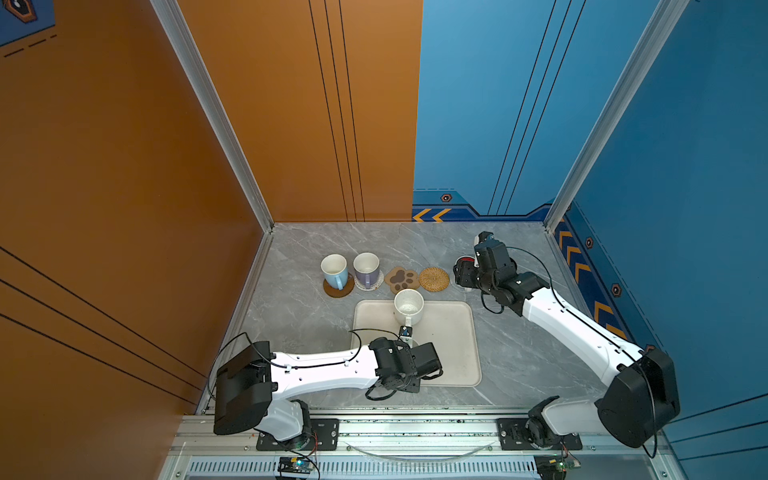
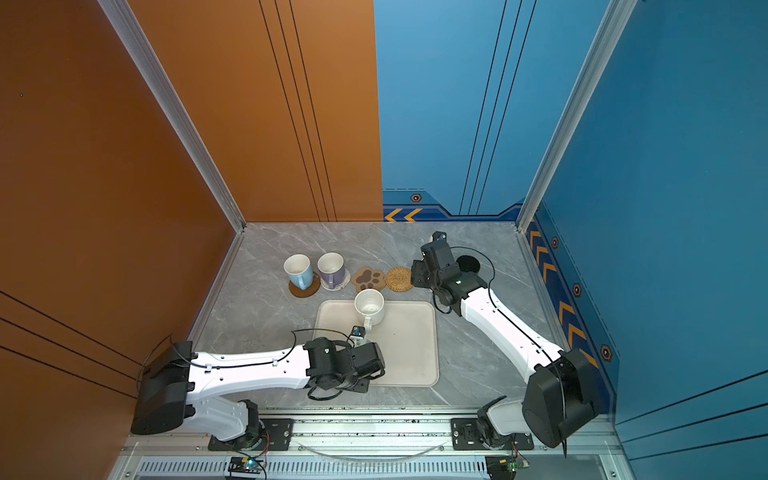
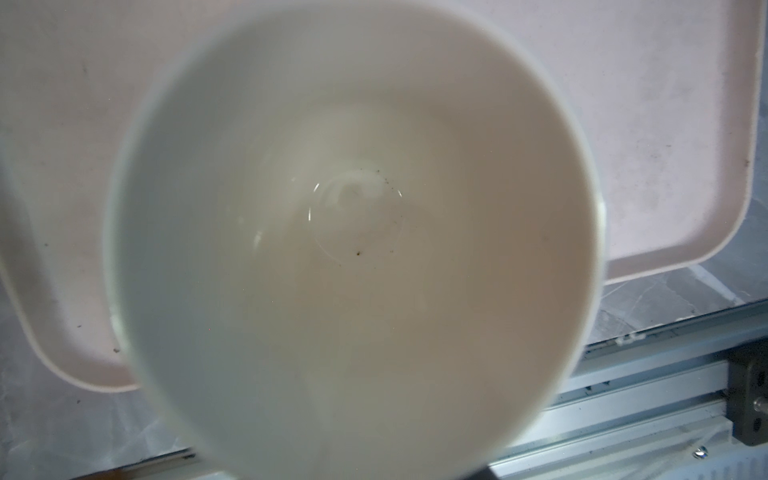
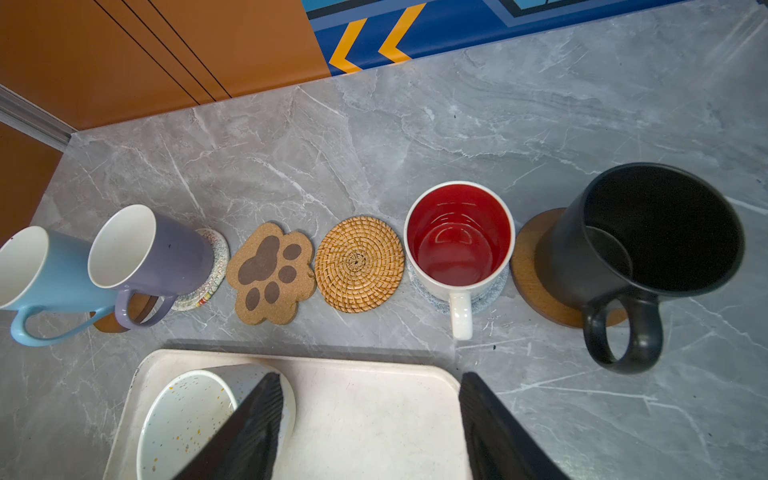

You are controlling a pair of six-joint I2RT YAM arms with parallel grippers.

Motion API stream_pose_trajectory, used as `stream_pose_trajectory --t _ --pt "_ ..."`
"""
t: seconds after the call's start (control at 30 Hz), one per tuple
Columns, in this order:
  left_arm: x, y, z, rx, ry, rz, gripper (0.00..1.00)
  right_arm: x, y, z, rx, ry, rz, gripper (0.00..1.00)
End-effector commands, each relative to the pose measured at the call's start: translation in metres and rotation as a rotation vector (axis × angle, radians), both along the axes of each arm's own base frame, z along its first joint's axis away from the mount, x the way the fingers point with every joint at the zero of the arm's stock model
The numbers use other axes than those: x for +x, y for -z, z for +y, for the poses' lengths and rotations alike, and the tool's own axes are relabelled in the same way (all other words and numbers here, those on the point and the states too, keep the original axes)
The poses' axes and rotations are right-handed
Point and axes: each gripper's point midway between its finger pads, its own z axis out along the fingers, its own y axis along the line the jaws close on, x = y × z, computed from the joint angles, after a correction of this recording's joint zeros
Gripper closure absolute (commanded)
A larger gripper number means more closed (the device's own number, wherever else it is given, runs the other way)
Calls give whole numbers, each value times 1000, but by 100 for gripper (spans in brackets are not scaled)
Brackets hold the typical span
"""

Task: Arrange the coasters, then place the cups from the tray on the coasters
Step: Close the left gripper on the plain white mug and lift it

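A: Light blue mug (image 1: 334, 270) in both top views?
B: Sat on a brown disc (image 1: 338, 293), lilac mug (image 1: 366, 266) on the white woven coaster (image 1: 379, 280); paw coaster (image 1: 401, 279) and rattan coaster (image 1: 434, 279) bare. The speckled white mug (image 1: 408, 307) stood at the far edge of the tray (image 1: 449, 353), left gripper (image 1: 409, 344) over its near part.
A: Left wrist?
B: A plain white mug (image 3: 349, 249) filled it, tray behind. Fingers unseen; couldn't tell the grip.
A: Right wrist?
B: The right gripper (image 4: 370, 376) gaped, empty, above the tabletop beyond the tray. Red-lined mug (image 4: 457, 241) on the grey-blue coaster (image 4: 430, 297), black mug (image 4: 648, 241) on a second brown disc (image 4: 530, 266).

Grey marble tabletop (image 1: 316, 245); orange wall (image 1: 104, 166) left, blue wall (image 1: 685, 145) right; aluminium corner posts (image 1: 217, 116); lighting seemingly even.
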Motion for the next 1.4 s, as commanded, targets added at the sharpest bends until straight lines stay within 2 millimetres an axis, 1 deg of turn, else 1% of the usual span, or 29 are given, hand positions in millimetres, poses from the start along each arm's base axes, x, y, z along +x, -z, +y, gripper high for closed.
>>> stream_pose_trajectory --t 0.0,0.37,0.6,0.77,0.9,0.97,1.07,1.13,1.23,1.37 --pt "3 7 6 32 -23 -22 64 1 6 -2 14 14 7 34" --pt "9 10 6 35 -47 -35 65 3 10 -2 22 12 17 34" --pt "9 11 7 37 -48 -36 72 3 10 -2 24 13 17 34" --pt "10 10 7 36 -49 -40 91 3 11 -2 23 12 20 34" --pt "11 10 9 41 -49 -47 100 3 10 -2 27 12 19 34" --pt "12 8 9 40 -51 -54 100 3 10 -2 27 12 19 34" --pt "13 3 9 27 -49 -70 100 3 11 -3 25 12 19 34" --pt "16 -5 11 13 -51 -95 100 3 11 -3 26 12 19 34" --pt "23 -21 22 13 -80 -163 100 3 11 -3 25 12 20 34" --pt "31 -46 33 -18 -93 -248 100 3 11 -4 25 15 20 34"
